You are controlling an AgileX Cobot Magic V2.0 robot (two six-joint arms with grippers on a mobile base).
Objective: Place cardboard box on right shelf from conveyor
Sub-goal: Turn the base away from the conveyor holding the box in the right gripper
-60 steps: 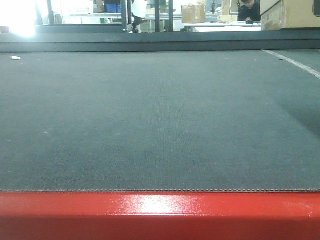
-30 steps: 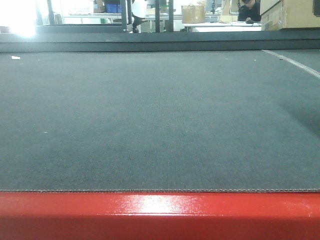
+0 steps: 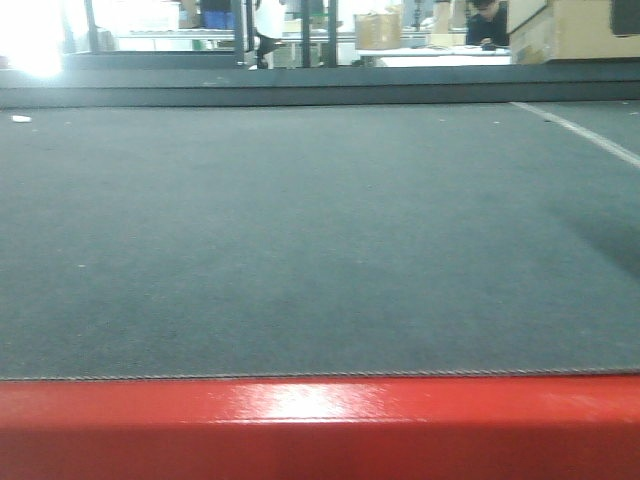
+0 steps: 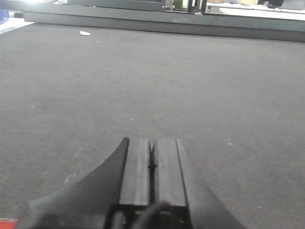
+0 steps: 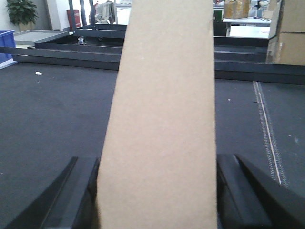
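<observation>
Over conveyor [image 5: 47,109], right claw [image 5: 159,191] clamps cardboard box [image 5: 164,95], long axis pointing forward.

Item count: cardboard boxes [image 5: 162,119], several; conveyor [image 3: 300,230], one; white scrap [image 4: 84,33], one; blue bin [image 5: 6,45], one; potted plant [image 5: 20,10], one.
</observation>
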